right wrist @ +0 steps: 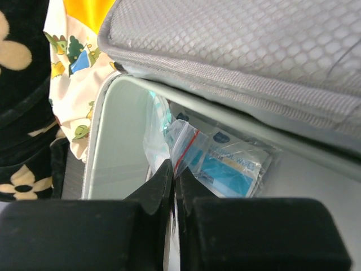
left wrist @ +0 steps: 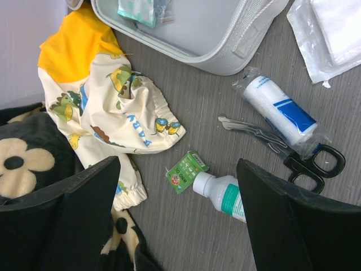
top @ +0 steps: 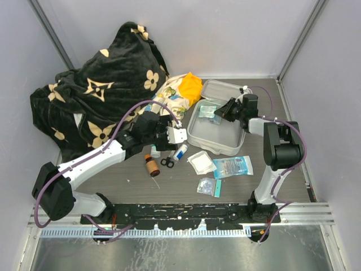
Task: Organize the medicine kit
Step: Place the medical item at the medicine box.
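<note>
The medicine kit lies open mid-table, its lid hinged back; it also shows in the left wrist view and the right wrist view. My right gripper reaches into the case and is shut on a clear zip bag holding blue alcohol wipes. My left gripper is open and empty, hovering over a small white bottle with a green label and a green tag, left of the case.
A bandage roll, scissors and a brown bottle lie near the left gripper. A white gauze packet, a blue packet and a small bag lie in front of the case. A floral-and-orange cloth and a black blanket lie to the left.
</note>
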You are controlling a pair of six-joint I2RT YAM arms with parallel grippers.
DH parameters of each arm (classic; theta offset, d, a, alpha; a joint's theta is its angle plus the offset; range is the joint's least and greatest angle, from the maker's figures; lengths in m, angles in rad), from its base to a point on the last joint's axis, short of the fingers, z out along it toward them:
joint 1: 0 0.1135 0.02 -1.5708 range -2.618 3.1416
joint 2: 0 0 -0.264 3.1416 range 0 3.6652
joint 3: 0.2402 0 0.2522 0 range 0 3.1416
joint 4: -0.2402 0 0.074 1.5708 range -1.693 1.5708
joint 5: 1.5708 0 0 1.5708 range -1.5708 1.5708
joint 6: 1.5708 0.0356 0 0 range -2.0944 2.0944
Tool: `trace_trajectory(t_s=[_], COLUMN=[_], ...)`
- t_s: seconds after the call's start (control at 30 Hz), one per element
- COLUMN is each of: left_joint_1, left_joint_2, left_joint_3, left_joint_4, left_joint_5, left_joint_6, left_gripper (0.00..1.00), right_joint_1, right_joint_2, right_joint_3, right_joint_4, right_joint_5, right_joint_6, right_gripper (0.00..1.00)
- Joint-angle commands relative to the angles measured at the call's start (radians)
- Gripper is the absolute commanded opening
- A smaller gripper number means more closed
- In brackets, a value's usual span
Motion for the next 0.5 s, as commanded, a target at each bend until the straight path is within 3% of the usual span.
trace_trajectory(t_s=[0.0, 0.27, 0.47], left_joint_1=[0.004, 0.004, 0.004], left_joint_2=[-0.037, -0.039, -0.039], left_joint_3=[-0.003, -0.008, -0.007], left_joint_4=[0.064, 0.06, 0.057], left_joint_5=[0.021, 0.025, 0.025], left_joint_6=[-0.004, 0.002, 0.004], left_gripper=[0.87, 0.87, 0.87], right_joint_1=[0.001, 0.001, 0.003], right_joint_2=[0.01, 0.004, -0.037], right_joint_3=[0.071, 0.102, 0.106], right_joint_4=[-0.038, -0.127, -0.184], right_joint_5=[0.049, 0.103, 0.142], right_joint_6=[-0.075, -0.157, -0.214], right_gripper=[0.14, 0.29, 0.47])
